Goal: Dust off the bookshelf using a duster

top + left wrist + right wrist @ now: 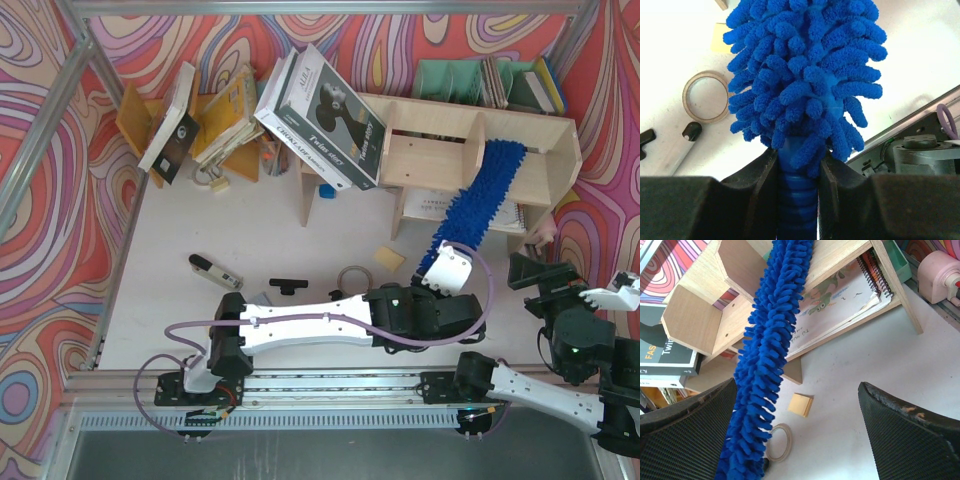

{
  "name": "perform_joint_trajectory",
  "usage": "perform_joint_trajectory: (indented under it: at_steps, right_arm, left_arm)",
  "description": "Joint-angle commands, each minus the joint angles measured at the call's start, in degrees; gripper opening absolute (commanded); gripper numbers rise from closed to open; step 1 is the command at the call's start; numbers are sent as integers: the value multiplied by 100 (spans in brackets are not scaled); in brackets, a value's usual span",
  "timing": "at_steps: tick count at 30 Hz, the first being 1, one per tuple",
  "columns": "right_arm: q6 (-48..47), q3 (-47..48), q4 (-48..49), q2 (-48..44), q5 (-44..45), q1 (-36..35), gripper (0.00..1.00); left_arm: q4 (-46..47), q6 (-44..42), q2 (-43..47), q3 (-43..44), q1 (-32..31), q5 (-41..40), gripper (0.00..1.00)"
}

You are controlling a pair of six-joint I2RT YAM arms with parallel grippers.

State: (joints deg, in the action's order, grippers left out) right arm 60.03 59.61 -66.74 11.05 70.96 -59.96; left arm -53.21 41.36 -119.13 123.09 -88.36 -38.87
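Observation:
My left gripper (pixel 432 268) is shut on the ribbed blue handle of the duster (pixel 478 203); in the left wrist view the jaws pinch the handle (pixel 798 200) just below the shaggy head (pixel 805 70). The duster slants up to the right, and its tip lies on the top board of the pale plywood bookshelf (pixel 440 122). My right gripper (pixel 538 270) is open and empty at the right, in front of the shelf's right end. In the right wrist view the duster (pixel 771 355) runs between the bookshelf (pixel 695 315) and my open jaws.
A tilted stack of boxed books (pixel 322 118) leans on the shelf's left end. A spiral notebook (pixel 840 300) lies in the lower compartment. A tape ring (pixel 354 277), a yellow sticky-note pad (pixel 389 258), a marker (pixel 215 270) and a black clip (pixel 286 285) lie on the table.

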Motion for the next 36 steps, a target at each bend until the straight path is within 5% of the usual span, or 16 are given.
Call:
perform_joint_trajectory:
  at_steps: [1, 8, 21, 36]
  right_arm:
    - [88, -38, -137, -46, 181, -35, 93]
    - [93, -29, -152, -63, 181, -33, 93]
    - [94, -46, -155, -119, 200, -37, 93]
    - [122, -46, -164, -138, 212, -33, 93]
  left_arm:
    - [101, 129, 386, -106, 47, -447, 0]
    - [421, -445, 71, 475, 40, -279, 0]
    - [1377, -1381, 417, 307, -292, -1149, 0]
    - [667, -907, -159, 379, 42, 447, 0]
